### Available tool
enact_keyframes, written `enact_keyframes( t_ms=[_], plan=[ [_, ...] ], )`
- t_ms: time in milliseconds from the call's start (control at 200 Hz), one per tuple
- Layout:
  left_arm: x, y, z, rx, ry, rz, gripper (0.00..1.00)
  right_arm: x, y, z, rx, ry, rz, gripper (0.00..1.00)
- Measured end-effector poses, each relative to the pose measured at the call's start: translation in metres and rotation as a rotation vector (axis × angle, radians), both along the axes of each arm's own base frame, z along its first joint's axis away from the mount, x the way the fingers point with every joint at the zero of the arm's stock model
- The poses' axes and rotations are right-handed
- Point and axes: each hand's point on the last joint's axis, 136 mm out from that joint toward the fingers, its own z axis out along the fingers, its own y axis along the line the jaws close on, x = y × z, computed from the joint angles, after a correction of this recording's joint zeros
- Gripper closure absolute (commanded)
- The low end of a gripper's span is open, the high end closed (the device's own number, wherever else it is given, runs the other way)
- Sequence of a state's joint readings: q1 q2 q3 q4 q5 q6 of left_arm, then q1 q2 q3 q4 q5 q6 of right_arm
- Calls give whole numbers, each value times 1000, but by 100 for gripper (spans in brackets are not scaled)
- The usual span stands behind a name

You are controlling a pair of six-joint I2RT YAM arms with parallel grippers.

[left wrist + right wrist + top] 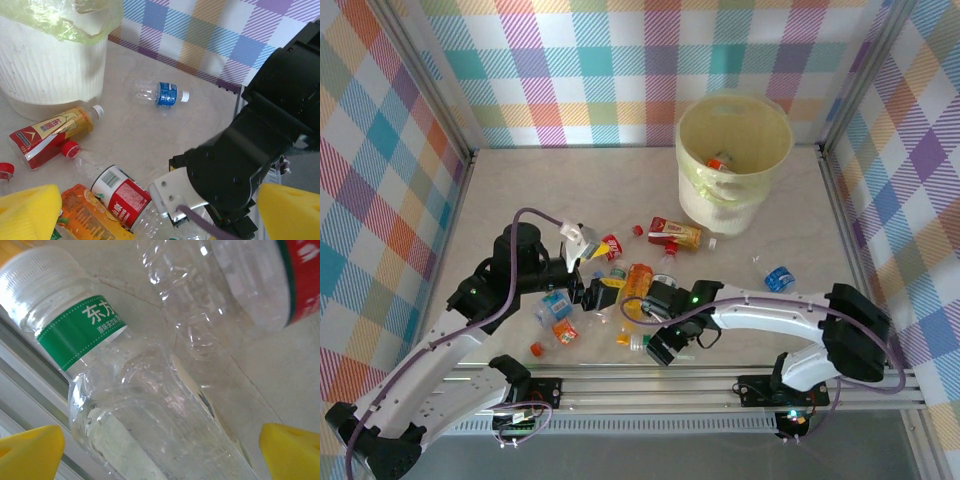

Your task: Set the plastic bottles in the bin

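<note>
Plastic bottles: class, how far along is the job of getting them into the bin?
Barely begun. Done: at least one bottle with red on it lies in the bin. In hand: the right gripper is open around a green-labelled bottle, not yet gripping; the left gripper hangs open over the cluster of bottles. Left: that cluster on the table, plus the blue-labelled bottle lying apart.

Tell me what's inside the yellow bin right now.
Inside the bin, the top view shows a red-capped bottle lying near the bottom, with something pale beside it that is too small to identify. The bin's near wall covers part of the floor, so bottles there cannot be counted.
</note>
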State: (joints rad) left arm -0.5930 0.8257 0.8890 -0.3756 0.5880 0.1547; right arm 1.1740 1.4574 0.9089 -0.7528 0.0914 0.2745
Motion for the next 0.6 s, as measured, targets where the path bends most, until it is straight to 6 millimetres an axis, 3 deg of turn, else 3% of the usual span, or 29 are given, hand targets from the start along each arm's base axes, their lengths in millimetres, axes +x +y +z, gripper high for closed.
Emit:
enact_keyframes(
  t_ms=[380, 600],
  plan=[
    [-3, -2, 0, 4, 9, -22, 0, -3, -3, -23, -143, 0, 59, 9],
    [-3, -2, 0, 5, 4, -28, 0, 5, 2, -28, -185, -29, 86, 20]
  ],
)
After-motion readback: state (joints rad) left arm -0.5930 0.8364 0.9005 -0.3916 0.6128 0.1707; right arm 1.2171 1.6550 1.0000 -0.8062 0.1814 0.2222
